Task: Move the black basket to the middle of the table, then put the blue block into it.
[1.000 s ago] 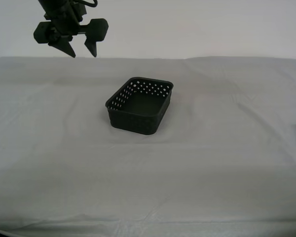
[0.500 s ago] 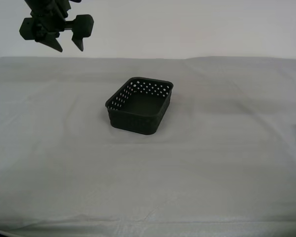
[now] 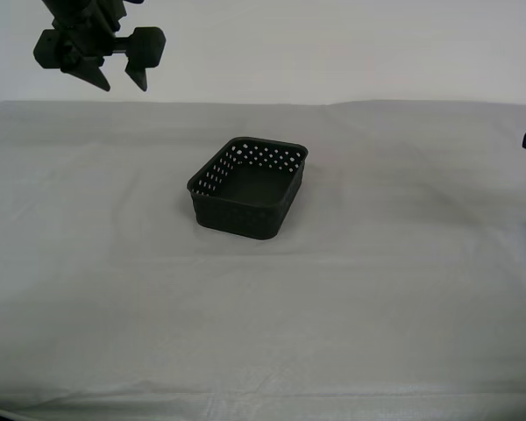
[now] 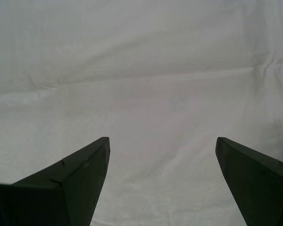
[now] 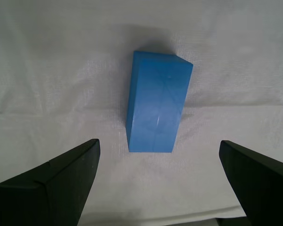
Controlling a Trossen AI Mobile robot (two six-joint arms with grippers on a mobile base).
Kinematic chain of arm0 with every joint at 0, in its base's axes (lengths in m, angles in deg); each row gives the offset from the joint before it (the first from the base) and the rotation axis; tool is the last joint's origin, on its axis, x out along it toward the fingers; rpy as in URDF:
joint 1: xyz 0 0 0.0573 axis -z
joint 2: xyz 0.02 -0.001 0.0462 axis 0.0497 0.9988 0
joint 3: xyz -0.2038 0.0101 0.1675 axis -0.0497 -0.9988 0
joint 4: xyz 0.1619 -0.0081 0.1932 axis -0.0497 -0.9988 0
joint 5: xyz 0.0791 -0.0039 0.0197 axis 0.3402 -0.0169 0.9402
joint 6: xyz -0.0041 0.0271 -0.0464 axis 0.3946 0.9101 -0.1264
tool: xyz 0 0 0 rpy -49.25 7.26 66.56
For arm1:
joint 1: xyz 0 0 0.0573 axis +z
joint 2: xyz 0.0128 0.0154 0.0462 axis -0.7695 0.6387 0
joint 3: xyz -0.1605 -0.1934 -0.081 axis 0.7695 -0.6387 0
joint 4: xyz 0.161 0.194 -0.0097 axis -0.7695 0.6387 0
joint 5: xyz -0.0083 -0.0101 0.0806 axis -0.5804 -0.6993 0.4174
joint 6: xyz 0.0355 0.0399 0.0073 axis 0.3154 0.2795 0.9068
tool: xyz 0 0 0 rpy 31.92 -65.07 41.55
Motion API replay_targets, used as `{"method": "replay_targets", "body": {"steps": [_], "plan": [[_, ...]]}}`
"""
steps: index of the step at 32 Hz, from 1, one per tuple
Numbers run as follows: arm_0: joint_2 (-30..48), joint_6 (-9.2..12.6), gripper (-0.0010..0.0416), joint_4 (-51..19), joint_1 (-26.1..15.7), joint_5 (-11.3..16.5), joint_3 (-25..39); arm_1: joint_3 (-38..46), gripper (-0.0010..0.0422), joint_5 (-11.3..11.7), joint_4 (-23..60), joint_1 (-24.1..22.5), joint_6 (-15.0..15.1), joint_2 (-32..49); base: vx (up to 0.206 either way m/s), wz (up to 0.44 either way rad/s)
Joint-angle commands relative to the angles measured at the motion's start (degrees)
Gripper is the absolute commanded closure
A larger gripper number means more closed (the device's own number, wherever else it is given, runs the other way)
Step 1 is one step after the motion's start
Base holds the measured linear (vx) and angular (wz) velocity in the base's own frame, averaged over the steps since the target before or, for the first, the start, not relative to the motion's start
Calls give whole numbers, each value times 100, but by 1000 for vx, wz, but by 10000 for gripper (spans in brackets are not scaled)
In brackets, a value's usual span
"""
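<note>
now, my first gripper (image 5: pixel 158 176): wide apart, holding nothing, over the blue block (image 5: pixel 156 101).
my second gripper (image 3: pixel 114 77): wide apart, empty, high up.
block: lying on the table (image 3: pixel 377 289), far from the basket (image 3: pixel 248 188).
basket: about mid-table, empty.
risk: a crooked pinch could spin the block away.

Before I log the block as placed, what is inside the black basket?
The black basket looks empty: only its dark floor and perforated far walls show. The near wall hides the floor strip behind it. The blue block lies on the table below my first end effector.
</note>
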Motion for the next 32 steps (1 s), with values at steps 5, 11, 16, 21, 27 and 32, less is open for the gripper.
{"method": "replay_targets", "body": {"steps": [5, 11, 16, 21, 27, 32], "plan": [[656, -103, 102, 874, 70, -9, -323, 2, 105, -11, 2, 11, 48, -2, 0, 0], [1416, -120, 107, 1115, 70, -11, -334, 2, 106, -11, 74, 11, 48, -2, 0, 0], [1768, -98, 147, 1196, 68, -11, -332, 2, 106, -11, 140, 9, 48, -2, 0, 0], [1534, -44, 374, 1180, 68, -13, -332, 2, 106, -11, 133, 7, 48, -2, 0, 0], [1106, 26, 405, 988, 57, 20, -310, 2, 105, -9, 122, 4, 48, -2, 0, 0], [369, 111, 407, 918, 7, 1005, 2, 2, 106, -9, 90, 4, 46, -2, 0, 0]]}}
